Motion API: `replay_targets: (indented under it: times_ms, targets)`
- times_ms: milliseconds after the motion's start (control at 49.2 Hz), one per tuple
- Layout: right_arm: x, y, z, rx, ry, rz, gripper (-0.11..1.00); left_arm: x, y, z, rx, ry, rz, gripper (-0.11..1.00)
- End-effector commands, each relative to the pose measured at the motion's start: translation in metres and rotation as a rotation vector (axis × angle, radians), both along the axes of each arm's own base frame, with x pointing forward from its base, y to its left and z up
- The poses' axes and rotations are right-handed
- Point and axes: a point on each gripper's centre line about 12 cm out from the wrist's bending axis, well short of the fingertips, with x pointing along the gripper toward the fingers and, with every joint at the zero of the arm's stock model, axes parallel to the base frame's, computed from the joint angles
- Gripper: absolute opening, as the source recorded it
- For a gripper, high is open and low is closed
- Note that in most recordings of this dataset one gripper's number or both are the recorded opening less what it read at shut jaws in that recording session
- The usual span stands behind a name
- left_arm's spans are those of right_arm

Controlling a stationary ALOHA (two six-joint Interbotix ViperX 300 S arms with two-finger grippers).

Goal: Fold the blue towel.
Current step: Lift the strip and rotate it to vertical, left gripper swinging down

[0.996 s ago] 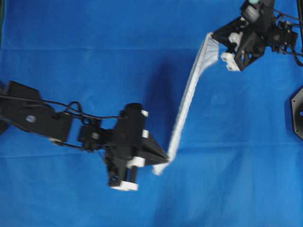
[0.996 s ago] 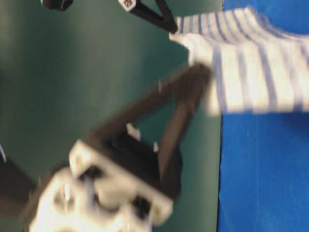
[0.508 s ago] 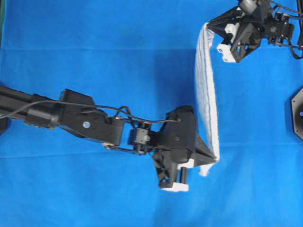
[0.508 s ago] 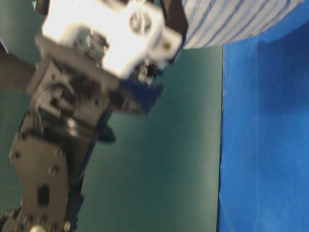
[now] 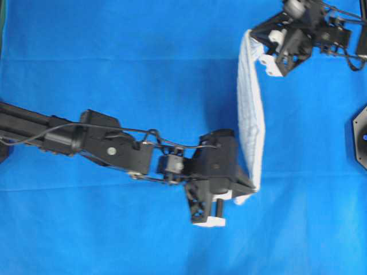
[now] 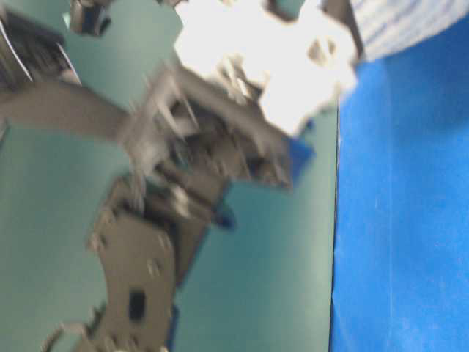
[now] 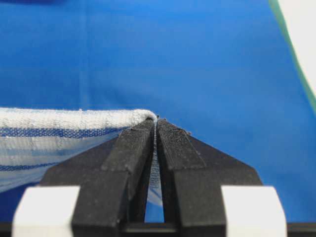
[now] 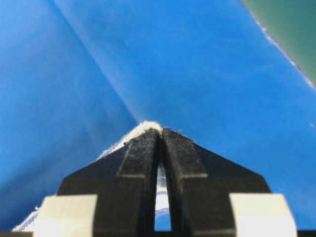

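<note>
The blue towel [image 5: 250, 109], white with thin blue stripes, hangs lifted above the table as a narrow band stretched between both grippers. My left gripper [image 5: 254, 187] is shut on its near corner, at the lower end of the band. In the left wrist view the towel [image 7: 59, 133] runs off to the left from the pinched fingertips [image 7: 156, 121]. My right gripper [image 5: 252, 33] is shut on the far corner at the top right. The right wrist view shows a white tuft of towel [image 8: 146, 126] at that gripper's tip [image 8: 161, 129]. In the table-level view a striped edge [image 6: 410, 22] shows at the top right.
A plain blue table covering [image 5: 114, 74] spreads under everything. A black mount [image 5: 360, 136] sits at the right edge. In the table-level view the blurred left arm [image 6: 220, 147] fills the foreground before a green wall [image 6: 278, 279].
My left gripper has swung right with its corner, from mid-table to below the right gripper. The towel band has gone from slanted to nearly vertical. The right gripper shifted slightly up.
</note>
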Motion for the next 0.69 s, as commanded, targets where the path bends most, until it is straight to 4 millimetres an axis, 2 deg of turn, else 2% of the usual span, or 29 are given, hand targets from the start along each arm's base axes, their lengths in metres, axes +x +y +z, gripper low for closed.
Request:
replay_targets:
  times_ms: [0, 203, 345, 467, 670]
  targets:
    - [0.021, -0.004, 0.004, -0.009, -0.028, 0.029, 0.04, -0.018, -0.004, 0.022, -0.027, -0.074, -0.007, 0.01]
    - [0.063, -0.009, -0.011, 0.005, -0.013, 0.071, 0.04, -0.060, -0.004, 0.004, -0.069, -0.069, -0.009, 0.01]
    - [0.084, -0.011, -0.016, -0.002, -0.001, 0.093, 0.04, -0.078, -0.002, -0.005, -0.095, -0.042, -0.003, 0.01]
    - [0.090, -0.013, -0.018, -0.006, 0.006, 0.097, 0.04, -0.085, -0.001, -0.012, -0.097, -0.018, 0.001, 0.01]
    - [0.090, -0.013, -0.019, -0.002, 0.012, 0.093, 0.04, -0.085, 0.005, -0.020, -0.092, 0.002, 0.015, 0.01]
